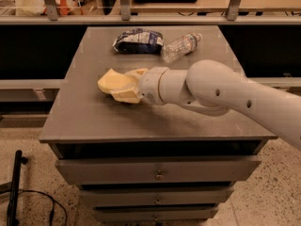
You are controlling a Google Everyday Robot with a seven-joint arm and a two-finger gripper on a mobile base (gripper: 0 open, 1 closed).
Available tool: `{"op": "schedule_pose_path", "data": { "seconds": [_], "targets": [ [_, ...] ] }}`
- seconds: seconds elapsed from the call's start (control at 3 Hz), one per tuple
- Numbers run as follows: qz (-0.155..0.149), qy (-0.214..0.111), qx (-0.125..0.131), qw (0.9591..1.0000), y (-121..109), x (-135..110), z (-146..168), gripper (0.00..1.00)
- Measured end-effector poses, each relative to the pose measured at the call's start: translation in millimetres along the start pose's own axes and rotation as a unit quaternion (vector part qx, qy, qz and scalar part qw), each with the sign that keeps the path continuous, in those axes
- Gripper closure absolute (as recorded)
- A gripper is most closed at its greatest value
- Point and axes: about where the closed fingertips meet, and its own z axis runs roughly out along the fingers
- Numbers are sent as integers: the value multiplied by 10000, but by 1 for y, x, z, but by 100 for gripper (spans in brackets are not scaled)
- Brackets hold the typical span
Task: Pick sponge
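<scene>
Gripper (121,84) sits low over the left half of the grey cabinet top (89,124), at the end of the white arm (221,91), which reaches in from the right. Its tan front end meets the sponge (108,80), a pale yellow foam block that lies just to the gripper's left and touches it. Whether the gripper has closed on the sponge, I cannot tell. Part of the sponge is hidden by the gripper, so its long axis is uncertain; the exposed part points away to the left, in line with the arm's reach. The blue-and-white snack bag (137,40) and the clear bottle (181,47) lie side by side at the back edge.
</scene>
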Motion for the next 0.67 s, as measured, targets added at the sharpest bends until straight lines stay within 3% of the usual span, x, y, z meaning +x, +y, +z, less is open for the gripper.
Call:
{"op": "schedule_pose_path", "data": {
  "seconds": [0.33,0.67],
  "targets": [
    [-58,-288,596,9978,-43,-44,-23,100],
    [-58,-288,595,9978,-43,-44,-23,100]
  ]
}}
